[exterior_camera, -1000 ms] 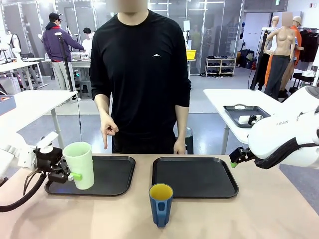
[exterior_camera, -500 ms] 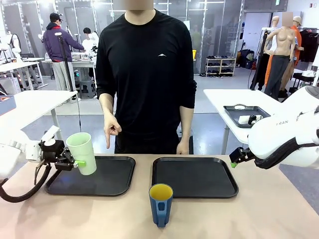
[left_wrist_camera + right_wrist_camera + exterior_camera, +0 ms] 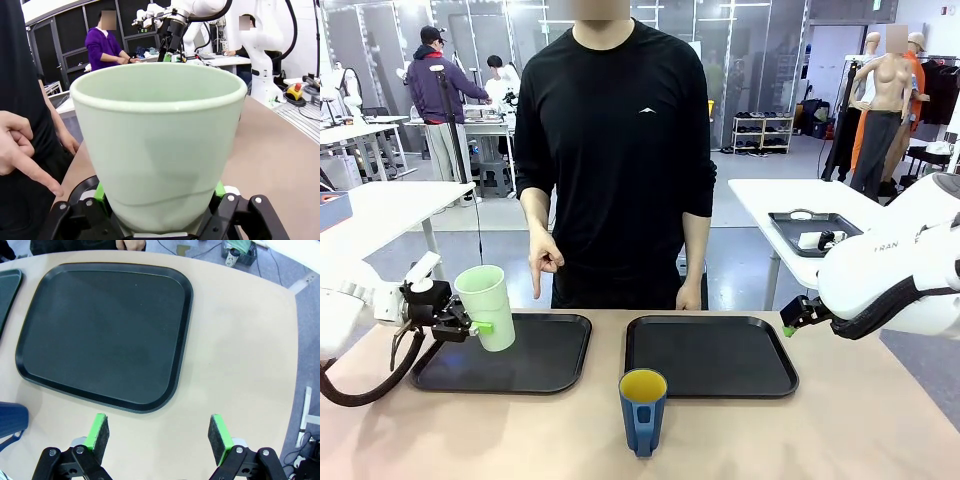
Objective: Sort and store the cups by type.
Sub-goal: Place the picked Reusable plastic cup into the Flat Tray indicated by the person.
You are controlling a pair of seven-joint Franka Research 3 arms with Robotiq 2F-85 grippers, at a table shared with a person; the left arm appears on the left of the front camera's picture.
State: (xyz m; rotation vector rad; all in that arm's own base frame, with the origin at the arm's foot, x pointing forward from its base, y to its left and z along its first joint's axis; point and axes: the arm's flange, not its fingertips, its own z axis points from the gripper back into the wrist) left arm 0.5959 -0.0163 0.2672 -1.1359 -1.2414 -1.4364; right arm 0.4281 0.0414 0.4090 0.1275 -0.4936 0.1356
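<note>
Mint tumbler (image 3: 490, 305), L hand (image 3: 478, 326), over L tray (image 3: 548, 357)

Front camera: robot's side, level, facing person (image 3: 615, 150) across table (image 3: 880, 420). Left wrist camera: level, very close behind tumbler (image 3: 160, 145). Right wrist camera: steeply downward over tray (image 3: 100, 330), shared with front view's lower right.

Pale green tumbler (image 3: 490, 305), tilted, gripped in left hand (image 3: 472, 326), seemingly off the desk (image 3: 880, 430), blue yellow-lined mug (image 3: 643, 410) upright on desk
</note>
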